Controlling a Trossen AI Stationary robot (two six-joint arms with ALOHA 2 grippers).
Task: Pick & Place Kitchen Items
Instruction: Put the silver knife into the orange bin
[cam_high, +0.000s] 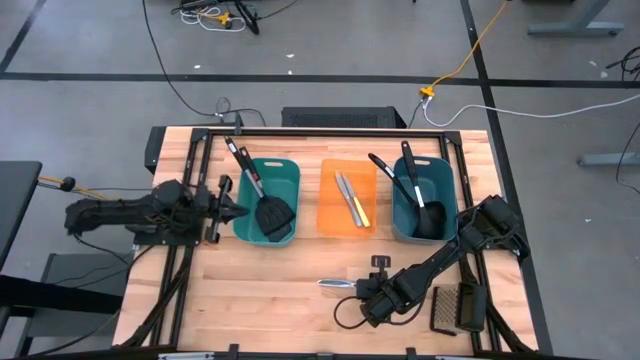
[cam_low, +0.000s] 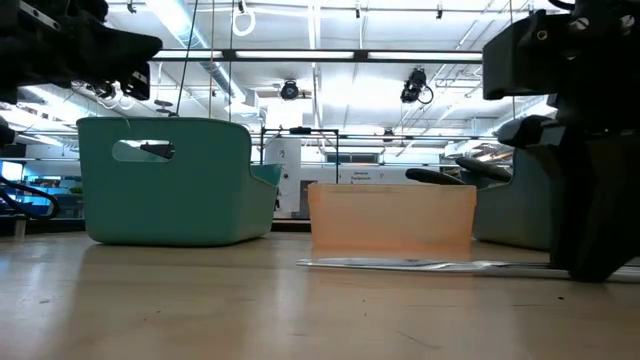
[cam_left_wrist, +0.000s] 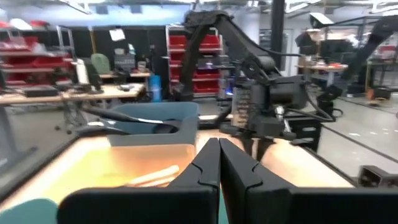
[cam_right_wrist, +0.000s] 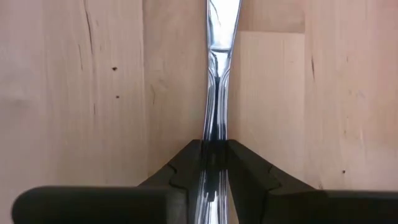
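A silver knife (cam_high: 333, 284) lies on the table near the front edge, in front of the orange bin (cam_high: 349, 222); it also shows in the low view (cam_low: 420, 264). My right gripper (cam_high: 360, 287) is shut on it. My left gripper (cam_high: 232, 203) is shut and empty, level beside the left wall of the left teal bin (cam_high: 267, 240), which holds black spatulas (cam_high: 272, 215). The orange bin holds a silver knife and a yellow-handled knife (cam_high: 360, 212). The right teal bin (cam_high: 400, 215) holds black ladles (cam_high: 428, 215). My right gripper pinches the knife's handle (cam_right_wrist: 215, 134) between its two fingers (cam_right_wrist: 186, 162). The fingers come down from above and straddle the knife. The blade end (cam_high: 326, 284) points toward the table's left. The knife is level at the table top; whether it rests there I cannot tell.
A dark rectangular mesh object (cam_high: 455, 308) lies at the near right corner, close to my right arm. Bare wood lies in front of the three bins. A black frame rail (cam_high: 330, 131) runs around the table's far side.
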